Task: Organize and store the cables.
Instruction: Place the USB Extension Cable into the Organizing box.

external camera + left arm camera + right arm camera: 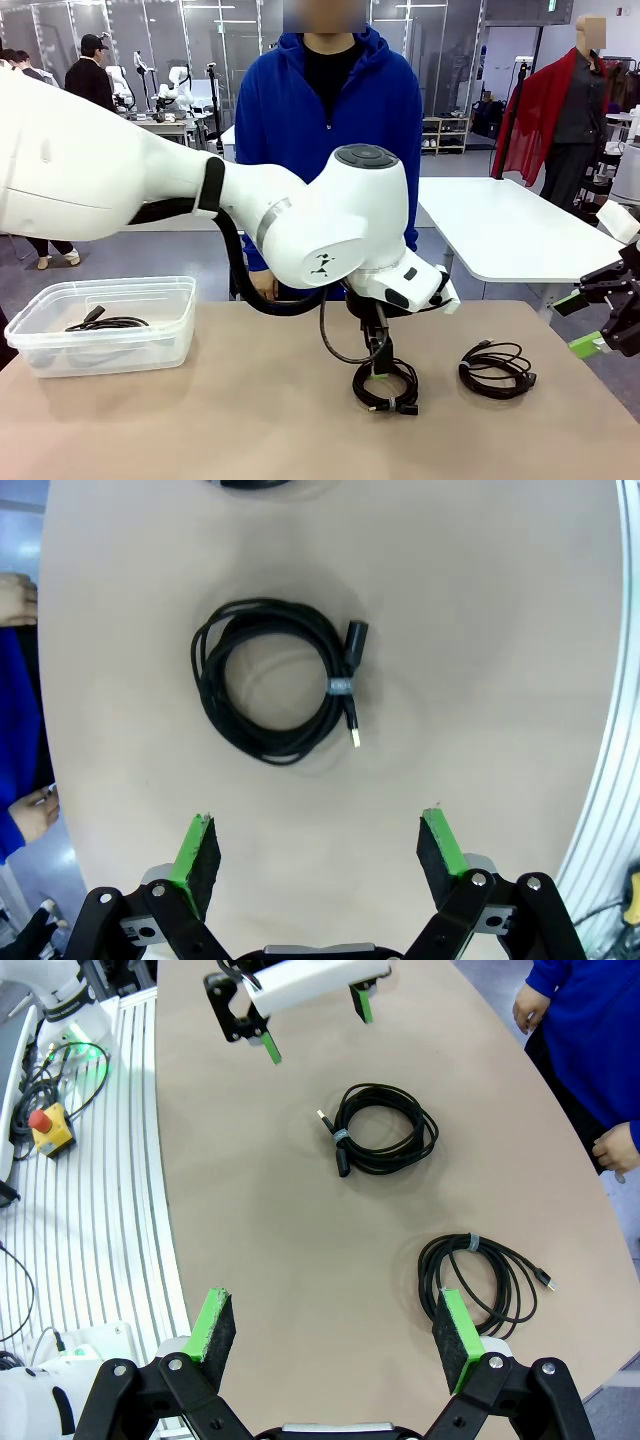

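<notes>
A bin (40, 345) is set at the left end of the table (200, 430), with one cable (105, 322) laid in it. A second cable (385, 404) is placed near the table's middle, beneath the left gripper (320, 830). A third cable (520, 378) is laid to its right, near the right gripper (578, 323).

The white left arm (300, 225) bears a grey cap (365, 156) at twelve o'clock, a black wiring loop (228, 250) at six. Its black left gripper (316, 825) has green pads (195, 850).
</notes>
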You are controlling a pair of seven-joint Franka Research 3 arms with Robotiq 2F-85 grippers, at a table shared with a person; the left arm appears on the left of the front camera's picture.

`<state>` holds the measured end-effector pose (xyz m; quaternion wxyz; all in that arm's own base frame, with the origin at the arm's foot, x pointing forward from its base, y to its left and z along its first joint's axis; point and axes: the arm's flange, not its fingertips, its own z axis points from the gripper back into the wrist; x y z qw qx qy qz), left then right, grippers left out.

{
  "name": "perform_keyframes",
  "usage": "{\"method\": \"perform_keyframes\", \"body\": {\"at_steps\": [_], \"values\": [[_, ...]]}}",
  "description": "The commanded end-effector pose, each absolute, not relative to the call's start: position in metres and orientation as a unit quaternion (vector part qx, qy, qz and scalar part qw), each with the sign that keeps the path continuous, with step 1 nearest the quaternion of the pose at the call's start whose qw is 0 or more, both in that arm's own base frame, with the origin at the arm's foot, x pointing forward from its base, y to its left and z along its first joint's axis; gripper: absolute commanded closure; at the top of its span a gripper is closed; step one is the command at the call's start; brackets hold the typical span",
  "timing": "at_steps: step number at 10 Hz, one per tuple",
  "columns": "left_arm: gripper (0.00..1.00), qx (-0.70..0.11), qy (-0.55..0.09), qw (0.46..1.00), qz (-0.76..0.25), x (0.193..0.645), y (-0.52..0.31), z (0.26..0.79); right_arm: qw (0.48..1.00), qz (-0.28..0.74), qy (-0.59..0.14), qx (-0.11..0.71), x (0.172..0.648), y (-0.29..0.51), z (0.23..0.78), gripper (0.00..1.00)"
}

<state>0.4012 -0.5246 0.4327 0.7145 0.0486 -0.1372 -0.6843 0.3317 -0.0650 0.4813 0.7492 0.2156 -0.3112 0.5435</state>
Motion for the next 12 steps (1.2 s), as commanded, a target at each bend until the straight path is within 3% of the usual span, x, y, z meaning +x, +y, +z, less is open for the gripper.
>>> {"method": "perform_keyframes", "body": {"at_steps": [1, 12], "values": [[0.0, 0.032, -0.119, 0.706, -0.698, 0.415, -0.541, 0.431, 0.748, 0.541, -0.315, 0.221, 0.331, -0.064, 0.481, 0.0], [0.0, -0.035, -0.064, 0.683, -0.726, 0.439, -0.565, 0.372, 0.748, 0.541, -0.315, 0.221, 0.331, -0.064, 0.481, 0.0]]}}
